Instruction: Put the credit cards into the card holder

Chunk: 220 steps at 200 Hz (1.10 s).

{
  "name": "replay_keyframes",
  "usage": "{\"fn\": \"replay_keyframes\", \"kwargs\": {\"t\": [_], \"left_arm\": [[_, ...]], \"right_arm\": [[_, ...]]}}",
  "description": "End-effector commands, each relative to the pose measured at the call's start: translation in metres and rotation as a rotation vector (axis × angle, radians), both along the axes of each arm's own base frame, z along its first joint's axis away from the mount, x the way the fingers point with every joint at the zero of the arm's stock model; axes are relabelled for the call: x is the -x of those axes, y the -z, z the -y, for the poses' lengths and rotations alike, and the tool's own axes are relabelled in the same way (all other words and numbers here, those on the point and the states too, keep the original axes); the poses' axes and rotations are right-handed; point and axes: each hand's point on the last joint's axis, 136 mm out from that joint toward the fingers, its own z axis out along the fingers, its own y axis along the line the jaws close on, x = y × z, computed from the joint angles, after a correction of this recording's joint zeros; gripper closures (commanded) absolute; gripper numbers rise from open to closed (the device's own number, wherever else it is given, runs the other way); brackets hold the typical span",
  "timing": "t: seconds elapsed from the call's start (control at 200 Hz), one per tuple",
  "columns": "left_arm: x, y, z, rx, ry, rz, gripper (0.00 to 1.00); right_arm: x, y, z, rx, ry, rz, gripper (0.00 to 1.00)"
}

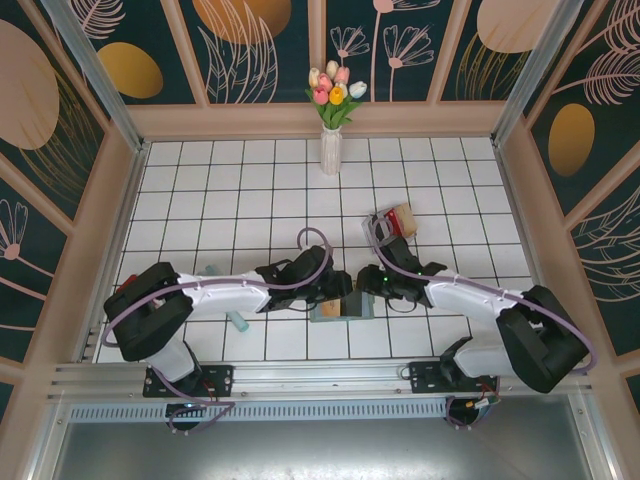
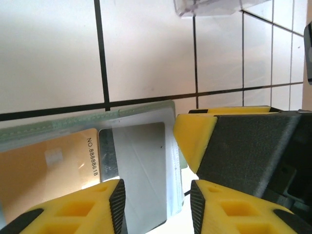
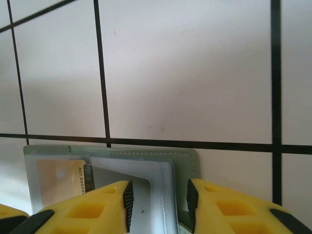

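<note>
The card holder [image 1: 328, 311] lies open on the white tiles, grey-green outside [image 3: 187, 163] and paler inside. A tan card [image 2: 44, 168] numbered 8888618 sits in it, and a pale grey card [image 2: 141, 165] lies partly in the pocket beside it. My left gripper [image 2: 157, 209] hangs just over the grey card, jaws apart, gripping nothing. Facing it, my right gripper [image 3: 160, 207] straddles the holder's pocket edge, also with its jaws apart. One of the right gripper's yellow fingers [image 2: 195, 141] shows in the left wrist view. In the top view both grippers [image 1: 343, 296] [image 1: 360, 298] meet over the holder.
A clear plastic box [image 1: 385, 222] with something red [image 1: 399, 220] inside stands behind the right arm, and its edge [image 2: 209, 7] shows in the left wrist view. A teal stick [image 1: 238, 322] lies near the left arm. A white vase of tulips [image 1: 331, 150] stands at the back.
</note>
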Motion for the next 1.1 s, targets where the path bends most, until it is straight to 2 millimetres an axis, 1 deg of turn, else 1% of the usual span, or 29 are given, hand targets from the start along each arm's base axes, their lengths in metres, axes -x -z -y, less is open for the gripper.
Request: {"fn": "replay_keyframes", "kwargs": {"t": [0.0,0.115,0.165,0.215,0.295,0.36,0.405,0.445,0.5,0.575,0.776,0.816,0.926,1.096], "left_arm": [[-0.002,-0.004,-0.005,-0.019,-0.004,0.043,0.56],[-0.001,-0.001,-0.008,-0.029,-0.015,0.035,0.56],[-0.001,0.000,-0.016,-0.036,-0.045,0.037,0.56],[-0.004,0.002,-0.028,-0.061,-0.092,0.043,0.56],[-0.007,0.006,-0.051,-0.136,-0.168,0.056,0.53],[-0.008,0.012,-0.068,-0.185,-0.208,0.053,0.52],[-0.007,0.017,-0.077,-0.206,-0.232,0.045,0.52],[-0.005,0.021,-0.082,-0.213,-0.244,0.034,0.51],[-0.003,0.028,-0.087,-0.217,-0.252,0.015,0.50],[0.000,0.035,-0.089,-0.220,-0.250,-0.004,0.50],[0.001,0.046,-0.080,-0.234,-0.208,-0.023,0.49],[0.001,0.046,-0.078,-0.230,-0.200,-0.026,0.49],[0.002,0.052,-0.071,-0.226,-0.176,-0.037,0.50],[0.005,0.065,-0.066,-0.268,-0.125,-0.062,0.55]], "right_arm": [[-0.004,-0.010,0.006,0.047,-0.001,0.025,0.62],[0.003,-0.013,0.000,0.018,-0.034,0.004,0.63],[0.008,-0.016,-0.006,-0.015,-0.060,-0.004,0.63],[0.013,-0.020,-0.014,-0.042,-0.094,-0.001,0.65],[0.015,-0.027,-0.020,-0.047,-0.110,0.015,0.71],[0.020,-0.037,-0.034,-0.104,-0.155,0.036,0.78],[0.024,-0.040,-0.042,-0.141,-0.179,0.033,0.84],[0.027,-0.038,-0.048,-0.158,-0.196,0.018,0.90],[0.031,-0.033,-0.054,-0.146,-0.211,0.002,0.92],[0.034,-0.027,-0.062,-0.112,-0.235,-0.007,0.93],[0.040,-0.012,-0.076,-0.044,-0.279,-0.035,0.94],[0.040,-0.006,-0.074,-0.016,-0.274,-0.044,0.94],[0.041,0.010,-0.061,0.077,-0.245,-0.074,0.96],[0.040,0.016,-0.049,0.146,-0.236,-0.078,0.95]]}}
